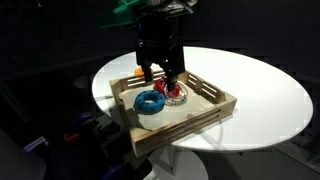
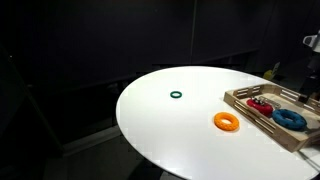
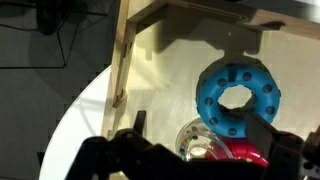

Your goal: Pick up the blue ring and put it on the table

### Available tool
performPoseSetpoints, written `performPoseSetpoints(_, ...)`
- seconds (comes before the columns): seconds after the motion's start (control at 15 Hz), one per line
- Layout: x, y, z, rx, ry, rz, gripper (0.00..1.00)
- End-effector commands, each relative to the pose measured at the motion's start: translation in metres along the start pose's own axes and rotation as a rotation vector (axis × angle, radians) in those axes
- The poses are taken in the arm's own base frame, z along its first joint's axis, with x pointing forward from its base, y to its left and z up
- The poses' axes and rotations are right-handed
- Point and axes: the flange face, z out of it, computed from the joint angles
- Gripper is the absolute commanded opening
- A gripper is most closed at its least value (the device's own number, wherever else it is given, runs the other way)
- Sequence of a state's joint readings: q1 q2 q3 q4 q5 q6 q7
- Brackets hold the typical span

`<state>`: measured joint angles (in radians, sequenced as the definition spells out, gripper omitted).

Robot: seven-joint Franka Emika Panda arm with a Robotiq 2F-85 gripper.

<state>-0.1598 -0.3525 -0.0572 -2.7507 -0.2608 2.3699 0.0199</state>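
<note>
Going left to right on the white bench (image 2: 165, 135): a tiny dark green ring (image 2: 177, 96) sits out on its own. An orange ring (image 2: 227, 121) lies at about 4 o'clock from it, just short of the wooden tray (image 2: 243, 95). Neither is anywhere near your gripper.

Inside the tray it's tighter. The blue ring (image 1: 152, 102) lies flat on the tray floor, not on the bench, toward the tray's near-left corner in an exterior view. The red and clear ring (image 1: 176, 93) sits just beside it, at about 1 o'clock.

Your gripper (image 1: 158, 74) hangs over the tray with its fingers spread apart and nothing clamped. It's lined up over the red and clear ring more than the blue one.

In the wrist view, the red and clear ring (image 3: 215, 150) sits between the two dark fingers (image 3: 265, 135). The blue ring (image 3: 240, 95) is at 1 o'clock from it. The tray wall (image 3: 121, 60) runs up the left side. Can't tell if the fingers touch anything.
</note>
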Motion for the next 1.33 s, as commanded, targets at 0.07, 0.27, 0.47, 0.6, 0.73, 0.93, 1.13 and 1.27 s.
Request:
performPoseSetpoints(0.07,-0.003,-0.004,0.018,0.021,0.016,0.016,1.00)
performPoseSetpoints(0.27,0.003,-0.002,0.027,0.025,0.035,0.018,1.00)
performPoseSetpoints(0.47,0.007,-0.002,0.037,0.028,0.046,0.016,1.00)
performPoseSetpoints(0.6,0.008,-0.003,0.046,0.030,0.042,0.015,1.00)
performPoseSetpoints(0.73,0.009,-0.004,0.055,0.031,0.033,0.014,1.00)
performPoseSetpoints(0.93,0.008,-0.005,0.067,0.032,0.014,0.013,1.00)
performPoseSetpoints(1.13,0.007,-0.006,0.074,0.031,0.001,0.013,0.66)
performPoseSetpoints(1.27,0.007,-0.006,0.075,0.030,-0.007,0.014,0.49)
